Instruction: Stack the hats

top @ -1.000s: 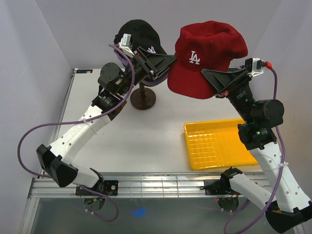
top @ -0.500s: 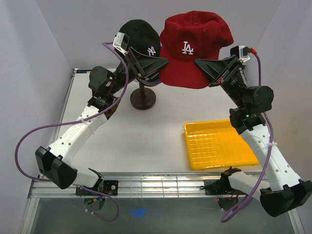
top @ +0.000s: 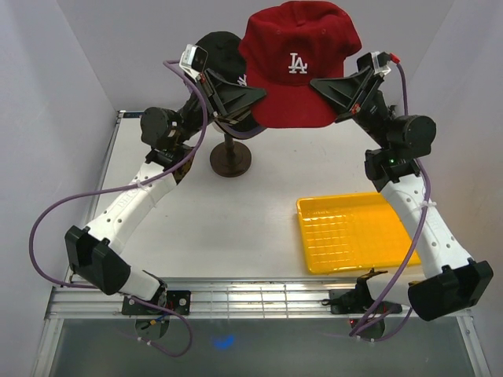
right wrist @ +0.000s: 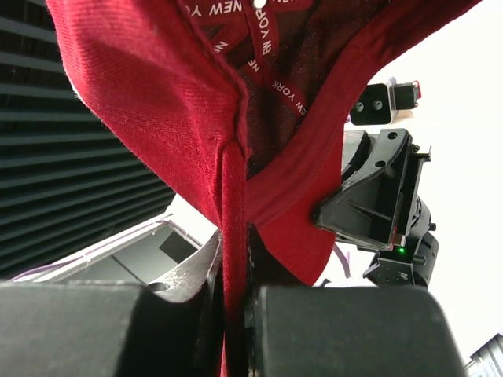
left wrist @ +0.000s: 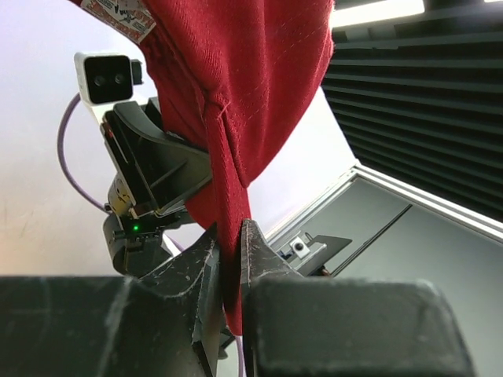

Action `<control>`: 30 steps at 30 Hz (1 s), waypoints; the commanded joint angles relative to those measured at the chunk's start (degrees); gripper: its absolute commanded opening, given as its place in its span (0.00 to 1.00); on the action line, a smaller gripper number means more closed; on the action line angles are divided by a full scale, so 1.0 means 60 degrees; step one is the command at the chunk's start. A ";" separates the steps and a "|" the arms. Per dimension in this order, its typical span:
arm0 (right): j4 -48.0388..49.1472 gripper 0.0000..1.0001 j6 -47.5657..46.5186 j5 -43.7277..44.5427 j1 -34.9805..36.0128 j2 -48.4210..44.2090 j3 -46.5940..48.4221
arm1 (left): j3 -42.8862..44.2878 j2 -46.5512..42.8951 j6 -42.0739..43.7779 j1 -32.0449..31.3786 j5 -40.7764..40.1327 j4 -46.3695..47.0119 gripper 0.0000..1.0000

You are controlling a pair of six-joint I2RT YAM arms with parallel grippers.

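Note:
The red LA hat (top: 299,59) hangs high over the back of the table, stretched between both arms. My right gripper (top: 318,83) is shut on its right rim, with red fabric pinched between the jaws in the right wrist view (right wrist: 236,255). On the opposite rim my left gripper (top: 262,96) is shut on a fold of the same red hat (left wrist: 230,239). Just left of and behind it sits the black NY hat (top: 214,49), topping the stack on the stand, with a lavender edge (top: 253,133) showing below. The red hat partly covers the black hat's brim.
The dark round stand base (top: 230,161) sits on the table under the stacked hats. A yellow grid-bottomed tray (top: 354,232) lies at the right front. Grey walls close in on both sides and behind.
The right arm has carried the red hat up and left, over towards the black hat. The left gripper closed further on the red hat's left rim.

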 commanded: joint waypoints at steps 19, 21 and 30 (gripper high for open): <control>-0.2972 0.98 -0.0058 -0.0669 -0.0095 0.5246 0.7715 | 0.5777 0.3156 -0.0500 0.0999 -0.0872 -0.0561 0.00; -0.2870 0.98 -0.0073 -0.0610 -0.0109 0.5144 0.7278 | 0.6248 0.3551 -0.0691 0.1175 -0.1004 -0.0387 0.00; -0.2957 0.89 -0.0322 -0.0420 -0.0153 0.5143 0.6806 | 0.5313 0.2881 -0.0590 0.2024 -0.1751 -0.0253 0.00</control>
